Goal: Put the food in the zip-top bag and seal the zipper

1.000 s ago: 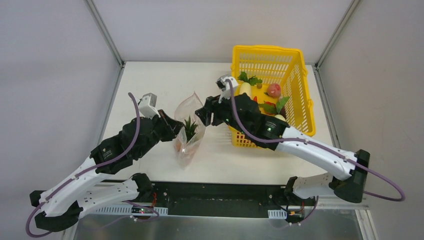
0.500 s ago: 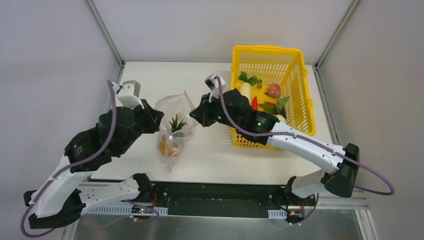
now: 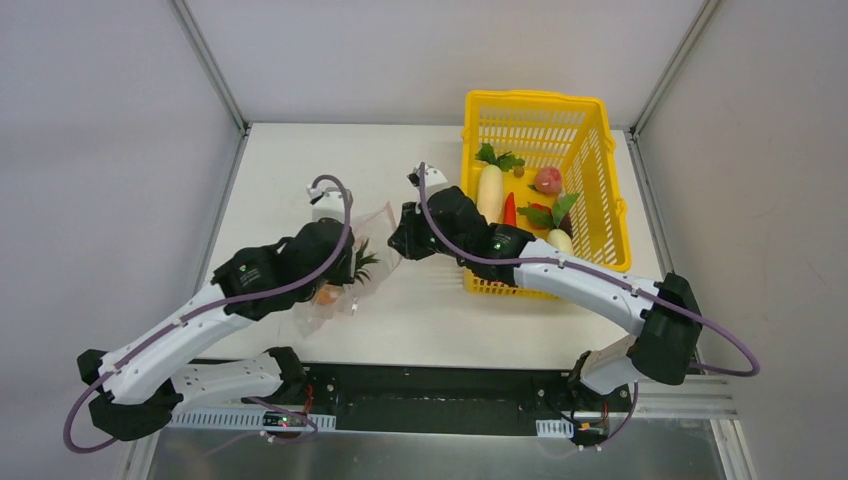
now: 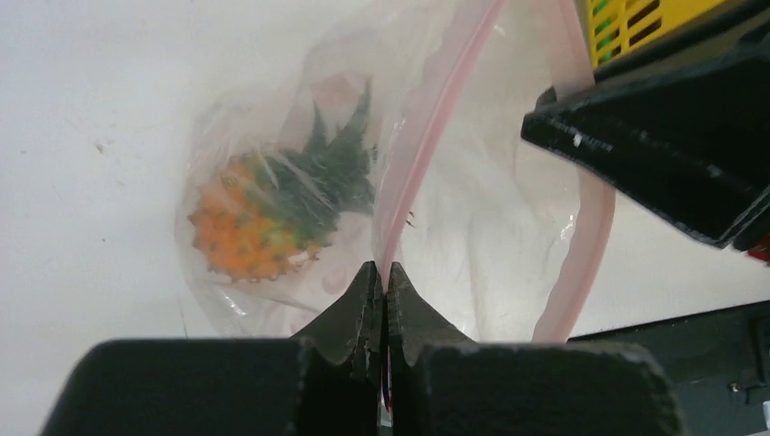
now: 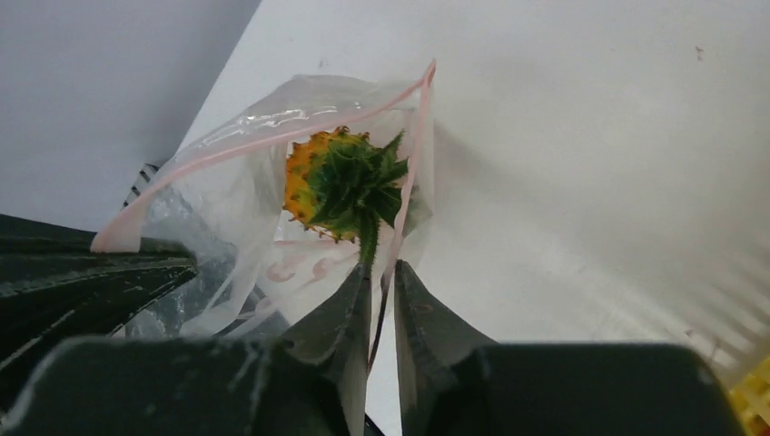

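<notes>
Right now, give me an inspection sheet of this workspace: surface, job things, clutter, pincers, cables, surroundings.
Surface: white table, faint specks.
Job's things: zip-top bag open, orange spiky toy inside; radish and red pepper not yet bagged.
Clutter: yellow basket holding them.
Grippers: left pincer shut on the zipper; right pincer opening around its other side.
Cables: purple cable along each arm.
Surroundings: grey walls, metal frame posts.

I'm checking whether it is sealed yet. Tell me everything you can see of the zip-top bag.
The zip-top bag is clear, crinkly plastic with pale pink marks and a pink zipper strip along its mouth. The mouth gapes open, unsealed. The left gripper pinches one lip, the right gripper opening around the other. Inside lies an orange spiky toy fruit with green leaves. Whether its bottom touches the table is unclear.
</notes>
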Controlling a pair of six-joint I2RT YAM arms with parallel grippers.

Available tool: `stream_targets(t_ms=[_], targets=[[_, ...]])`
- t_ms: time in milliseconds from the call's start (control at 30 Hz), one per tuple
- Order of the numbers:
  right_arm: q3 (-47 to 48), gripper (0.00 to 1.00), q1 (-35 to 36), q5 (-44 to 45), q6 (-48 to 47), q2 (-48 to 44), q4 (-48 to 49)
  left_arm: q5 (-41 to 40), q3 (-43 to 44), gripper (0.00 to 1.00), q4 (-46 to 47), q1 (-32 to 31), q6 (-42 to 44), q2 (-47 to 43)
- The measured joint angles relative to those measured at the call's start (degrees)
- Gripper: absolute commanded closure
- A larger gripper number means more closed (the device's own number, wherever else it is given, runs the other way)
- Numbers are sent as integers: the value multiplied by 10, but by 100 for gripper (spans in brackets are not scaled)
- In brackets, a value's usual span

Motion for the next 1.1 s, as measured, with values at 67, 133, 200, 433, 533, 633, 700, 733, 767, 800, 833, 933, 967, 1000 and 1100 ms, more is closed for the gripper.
stream_targets(t_ms=[67,133,200,433,533,633,700,733,767,800,833,933,967,1000,1100], targets=[[1,48,-10,0,-7,-2,-18,12,-12,100,5,0,-5,16],[5,36,-19,1,-18,-9,-37,21,-13,100,12,0,-7,19],[12,30,-24,1,-31,-23,-53,23,-12,100,19,0,-7,13],[31,26,-38,38,-63,-119,-80,23,-10,100,37,0,-9,-9],[31,24,-60,68,-74,-162,-86,24,-10,100,45,0,-9,-19],[30,22,-104,93,-76,-191,-89,26,-10,100,48,0,-9,-28],[27,21,-149,104,-70,-202,-89,27,-13,100,52,0,-11,-32],[23,20,-169,106,-66,-205,-87,29,-14,100,52,0,-13,-34],[14,20,-195,106,-60,-208,-86,30,-14,100,53,0,-14,-35],[3,19,-219,105,-53,-209,-87,32,-14,100,54,0,-15,-35],[-6,19,-242,101,-45,-207,-89,34,-17,100,58,0,-17,-37],[-21,16,-307,76,-25,-186,-104,35,-26,100,61,0,-19,-42],[-21,16,-328,63,-18,-171,-111,36,-28,100,63,0,-19,-42],[-21,15,-344,53,-12,-155,-116,36,-29,100,64,0,-20,-43],[-21,15,-374,34,-4,-109,-135,37,-31,100,67,0,-20,-44]])
